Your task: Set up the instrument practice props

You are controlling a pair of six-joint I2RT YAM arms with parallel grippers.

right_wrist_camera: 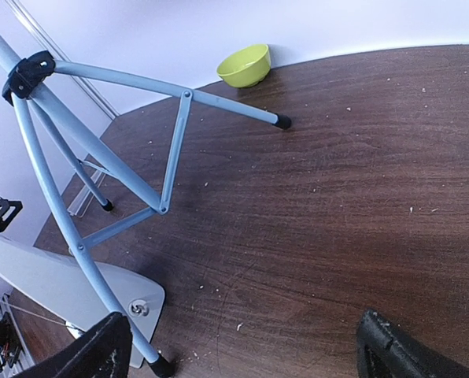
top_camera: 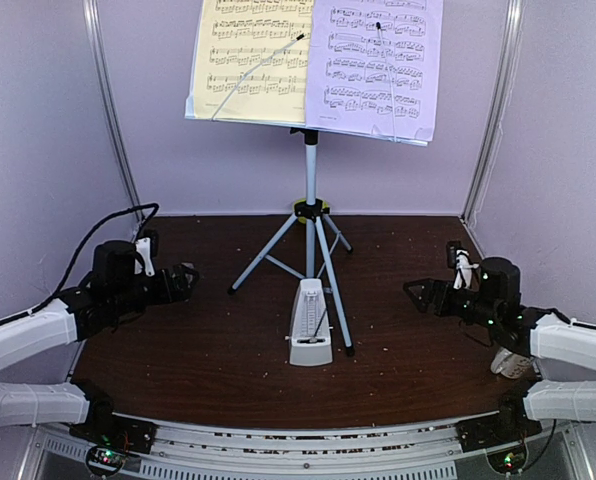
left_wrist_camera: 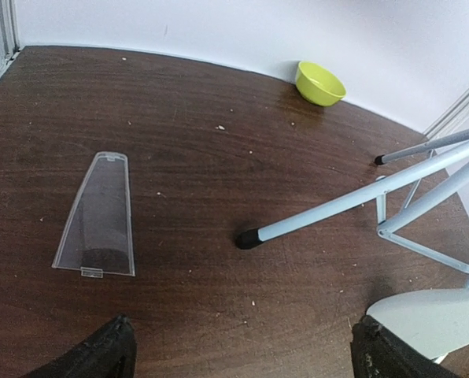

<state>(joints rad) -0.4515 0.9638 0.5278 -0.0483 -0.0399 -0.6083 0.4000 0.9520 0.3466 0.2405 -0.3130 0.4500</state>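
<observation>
We see the left end effector (top_camera: 181,279) at 9 o'clock and the right end effector (top_camera: 418,294) at 3 o'clock, both wide open and empty, and we judge the metronome (top_camera: 310,325), at 6 o'clock of the stand (top_camera: 310,175), light, rigid, thin-rodded, best pinched across its lower flanks.

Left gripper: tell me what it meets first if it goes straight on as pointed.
Probably the black-capped foot of the stand's tripod leg, almost dead ahead of the open left gripper. The clear cover lies off to its left. Depth is uncertain.

place: robot lab test booth | signs: bare pale walls (top_camera: 38,120), metal corner posts (top_camera: 112,110), table (top_camera: 208,350) with robot arms (top_camera: 28,338)
</observation>
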